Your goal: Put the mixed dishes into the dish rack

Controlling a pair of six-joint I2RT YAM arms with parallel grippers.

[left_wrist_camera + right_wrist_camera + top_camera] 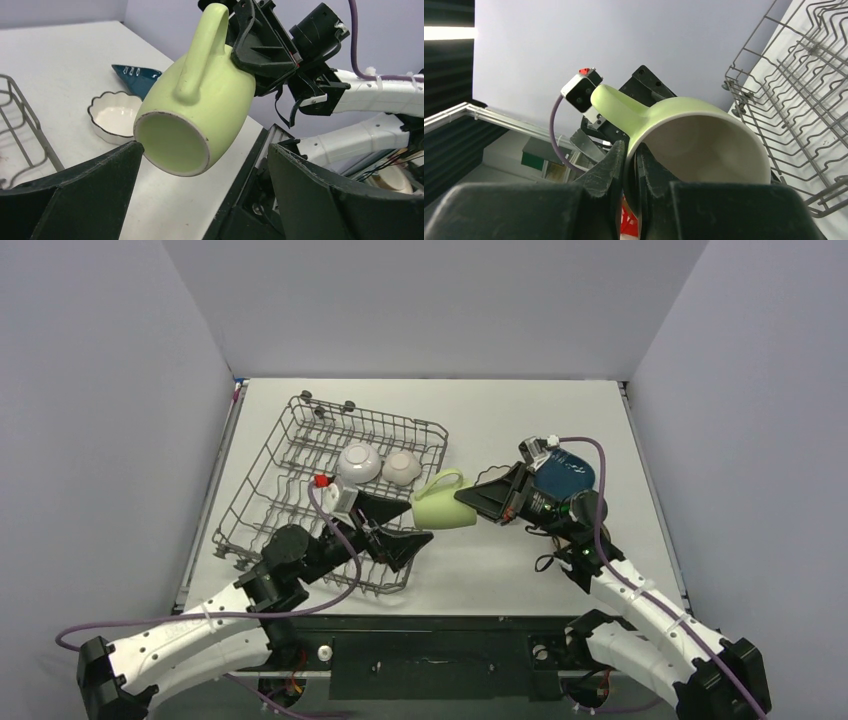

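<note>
Ceramic, stiff, slick and chippable I judge: the light green mug (440,508) hangs on its side mid-frame just right of the dish rack (300,455), rim wall pinched in my right gripper (480,502), my left gripper (398,530) spread wide by its base to take the body.

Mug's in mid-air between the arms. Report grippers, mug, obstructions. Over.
Right gripper shut on light green mug rim, mug airborne. Left gripper open, facing mug base. Nothing between them.

A robotics lab cell: plain grey walls (430,310) enclose a white table (540,410) (robot arms (190,635) bolted on).
</note>
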